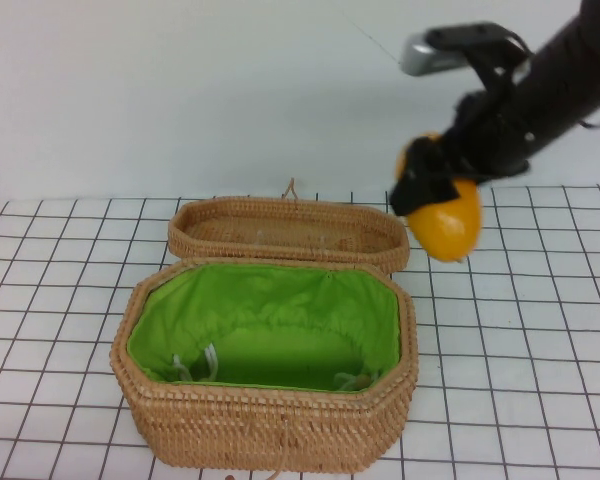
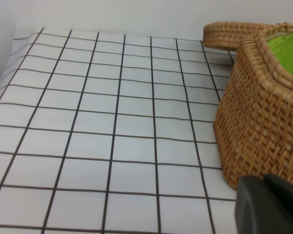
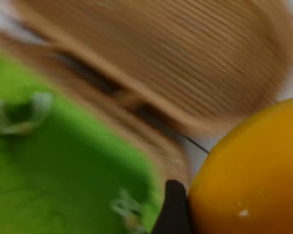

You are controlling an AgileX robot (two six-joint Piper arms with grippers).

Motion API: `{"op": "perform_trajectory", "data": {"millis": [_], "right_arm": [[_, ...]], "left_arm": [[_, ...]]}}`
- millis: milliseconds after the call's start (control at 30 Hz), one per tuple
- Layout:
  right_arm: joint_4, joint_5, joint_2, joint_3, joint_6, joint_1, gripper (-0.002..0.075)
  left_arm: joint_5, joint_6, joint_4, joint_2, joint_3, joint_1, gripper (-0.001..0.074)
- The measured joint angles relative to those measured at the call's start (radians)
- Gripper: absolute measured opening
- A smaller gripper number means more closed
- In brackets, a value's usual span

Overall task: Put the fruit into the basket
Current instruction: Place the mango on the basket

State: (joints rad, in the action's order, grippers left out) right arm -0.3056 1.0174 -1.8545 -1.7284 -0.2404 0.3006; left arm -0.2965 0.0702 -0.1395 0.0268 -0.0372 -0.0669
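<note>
The glossy orange-yellow fruit point(image 1: 447, 222) hangs in the air in my right gripper point(image 1: 432, 192), which is shut on it, above the table just right of the lid's right end. In the right wrist view the fruit point(image 3: 254, 170) fills the corner beside one black finger point(image 3: 172, 209). The tan wicker basket point(image 1: 270, 425) stands open at centre, its green lining point(image 1: 270, 320) showing, with the shallow woven lid point(image 1: 288, 232) lying open behind it. My left gripper point(image 2: 273, 207) shows only as a dark body beside the basket's wall point(image 2: 263, 112), low at the basket's left side.
The table is covered by a white cloth with a black grid point(image 1: 520, 380). A plain white wall stands behind. White ties point(image 1: 195, 365) lie on the lining inside the basket. Open grid lies left of the basket point(image 2: 97, 122).
</note>
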Motion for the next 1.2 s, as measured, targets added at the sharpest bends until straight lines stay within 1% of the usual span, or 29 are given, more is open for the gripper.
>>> {"op": "perform_trajectory", "data": {"millis": [133,233,333,433,533,633,767,867,967,1033,1200], "right_arm": [[-0.045,-0.020,0.000,-0.073,-0.263,0.086,0.0557],[-0.074,-0.048,-0.002,-0.078,-0.405,0.144,0.0557],[-0.093,-0.056,-0.028,-0.078,-0.499,0.203,0.0556],[-0.093,-0.056,-0.080,-0.078,-0.552,0.257,0.0556],[-0.091,-0.056,-0.142,-0.078,-0.561,0.295,0.0556],[-0.079,-0.047,-0.200,-0.078,-0.561,0.310,0.0556],[-0.014,-0.019,-0.246,-0.078,-0.481,0.317,0.0564],[0.043,-0.017,-0.253,-0.078,-0.388,0.317,0.0606],[0.080,-0.022,-0.253,-0.078,-0.307,0.317,0.0666],[0.089,-0.009,-0.253,-0.078,-0.291,0.317,0.0681],[0.089,0.048,-0.251,-0.078,-0.289,0.317,0.0690]], "left_arm": [[0.000,0.000,0.000,0.000,0.000,0.000,0.0001],[0.000,0.000,0.000,0.000,0.000,0.000,0.0001],[0.000,0.000,0.000,0.000,0.000,0.000,0.0001],[0.000,0.000,0.000,0.000,0.000,0.000,0.0001],[0.000,0.000,0.000,0.000,0.000,0.000,0.0001],[0.000,0.000,0.000,0.000,0.000,0.000,0.0001],[0.000,0.000,0.000,0.000,0.000,0.000,0.0001],[0.000,0.000,0.000,0.000,0.000,0.000,0.0001],[0.000,0.000,0.000,0.000,0.000,0.000,0.0001],[0.000,0.000,0.000,0.000,0.000,0.000,0.0001],[0.000,0.000,0.000,0.000,0.000,0.000,0.0001]]}}
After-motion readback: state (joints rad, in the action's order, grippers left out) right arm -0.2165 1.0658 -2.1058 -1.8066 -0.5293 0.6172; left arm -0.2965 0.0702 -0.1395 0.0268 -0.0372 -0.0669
